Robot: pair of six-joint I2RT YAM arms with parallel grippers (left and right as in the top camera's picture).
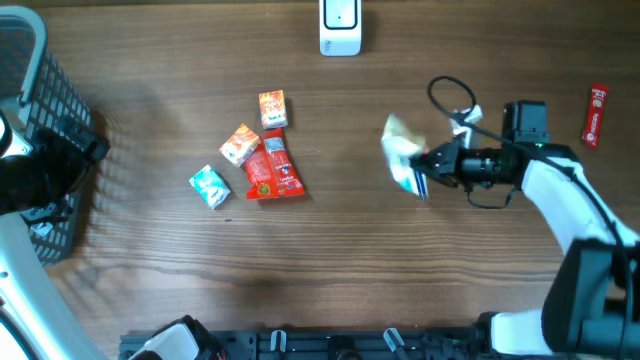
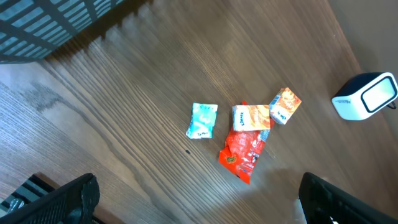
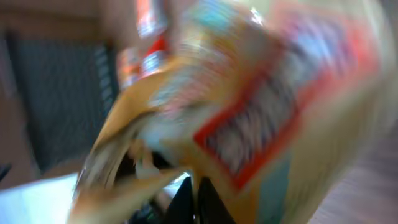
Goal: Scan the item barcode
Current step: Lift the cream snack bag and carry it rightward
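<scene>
Plainly, the dark wire basket [image 1: 60, 100] is cut off by the frame edge and half masked by the left arm [image 1: 40, 170], so its contents cannot be told. The white box-shaped barcode scanner [image 1: 340, 27] is clipped at the top edge, well apart from the right gripper [image 1: 422, 178]. That gripper's jaws are clamped on a pale yellow crinkly snack packet [image 1: 402, 150], which fills the right wrist view as a blur, its print too smeared to read. The left gripper [image 2: 199, 183] stands fully spread and holds nothing, a red foil pouch [image 2: 244, 152] lying well away from its fingers.
</scene>
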